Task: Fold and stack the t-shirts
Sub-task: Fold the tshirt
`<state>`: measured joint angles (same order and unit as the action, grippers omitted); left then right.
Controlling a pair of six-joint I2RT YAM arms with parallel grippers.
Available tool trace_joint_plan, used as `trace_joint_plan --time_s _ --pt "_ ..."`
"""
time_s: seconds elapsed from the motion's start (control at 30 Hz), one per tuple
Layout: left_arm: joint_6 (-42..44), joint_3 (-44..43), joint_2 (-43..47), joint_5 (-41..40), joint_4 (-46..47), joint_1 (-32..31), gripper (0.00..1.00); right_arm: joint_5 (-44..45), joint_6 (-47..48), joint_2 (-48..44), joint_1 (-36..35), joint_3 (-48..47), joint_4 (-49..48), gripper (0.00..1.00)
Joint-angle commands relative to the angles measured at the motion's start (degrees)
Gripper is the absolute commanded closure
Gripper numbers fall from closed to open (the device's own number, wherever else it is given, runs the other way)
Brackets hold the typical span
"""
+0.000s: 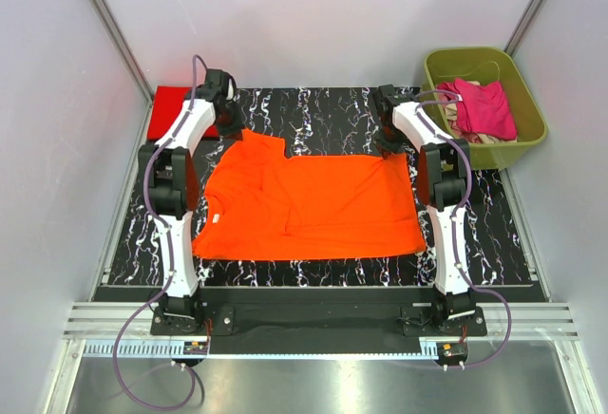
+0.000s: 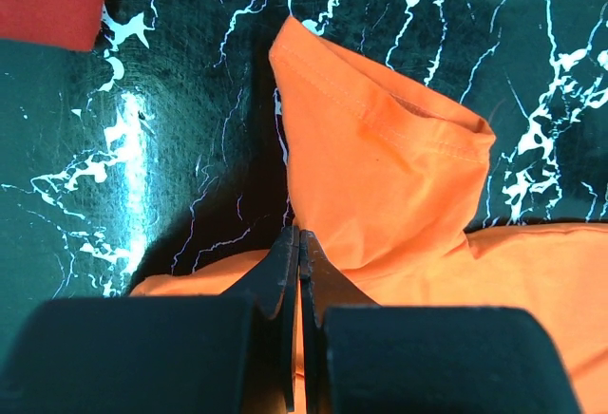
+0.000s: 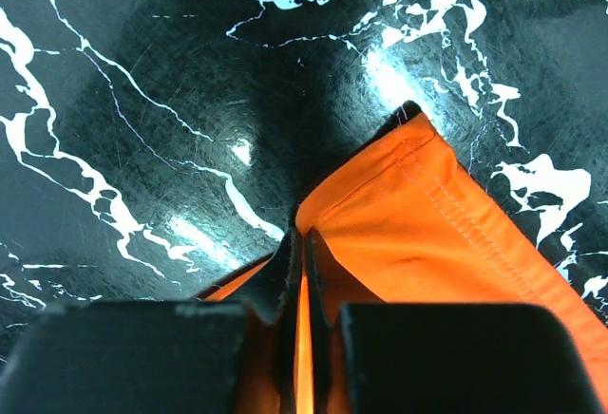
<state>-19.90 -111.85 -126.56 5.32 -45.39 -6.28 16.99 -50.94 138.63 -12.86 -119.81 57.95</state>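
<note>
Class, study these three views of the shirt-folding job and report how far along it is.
Done: a red t-shirt lies, apparently folded, at the far left. In hand: the orange t-shirt is spread flat; the left arm has its jaws shut on it at a sleeve, the right arm on a far corner. Left: folding and stacking it, then the pink shirt and beige cloth in the green tub.

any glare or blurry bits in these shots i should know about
Top view: even light, sharp, with a faint red tint on the wall beside the red shirt. Left wrist view: white glare on the glossy table left of the orange shirt; the left gripper is a dark, near-featureless shape. Right wrist view: similar glare spots beyond the right gripper; the hem stitching is crisp.
</note>
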Motion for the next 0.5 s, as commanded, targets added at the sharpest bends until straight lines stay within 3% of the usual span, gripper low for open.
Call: trace_joint_plan --time_s 0.0,0.47 --pt "0.21 0.41 4.66 0.22 1.09 -0.04 1.0 -0.73 1.63 1.65 0.03 0.89 -0.21 0.97" --pt "1.44 6.81 12.99 -2.24 1.18 -0.04 1.0 -2.04 8.4 -8.89 0.03 8.26 -3.28 1.0"
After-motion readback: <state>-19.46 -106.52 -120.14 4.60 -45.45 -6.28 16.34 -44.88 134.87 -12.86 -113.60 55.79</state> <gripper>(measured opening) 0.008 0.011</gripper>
